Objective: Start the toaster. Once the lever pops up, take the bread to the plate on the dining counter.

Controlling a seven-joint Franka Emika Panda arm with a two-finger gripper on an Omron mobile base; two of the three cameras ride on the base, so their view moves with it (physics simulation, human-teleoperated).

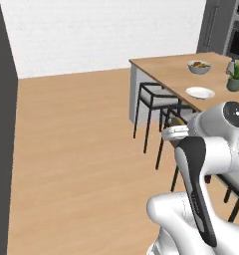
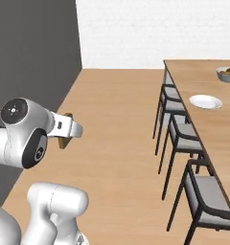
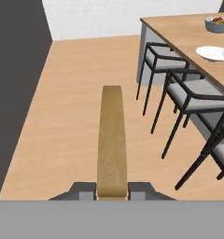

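Observation:
My gripper (image 3: 112,190) is shut on the bread (image 3: 111,140), a thin tan slice with a brown crust, seen edge-on and sticking out ahead of the fingers over the wood floor. From the base views the hand (image 2: 68,130) sits close to the arm's body with the bread (image 2: 65,140) in it, and a corner of the bread (image 1: 177,121) peeks out above the wrist. The white plate (image 3: 214,53) (image 1: 199,92) (image 2: 205,101) lies on the dining counter (image 3: 179,32) (image 1: 164,69) (image 2: 215,129), ahead and to the right. The toaster is out of view.
Dark-framed stools (image 3: 167,58) (image 1: 154,99) (image 2: 173,103) line the counter's near side. A bowl of fruit (image 1: 199,66) (image 2: 228,73) and a potted plant (image 1: 236,77) stand beyond the plate. A dark wall (image 2: 35,57) (image 1: 2,149) bounds the left; open floor (image 3: 72,93) lies between.

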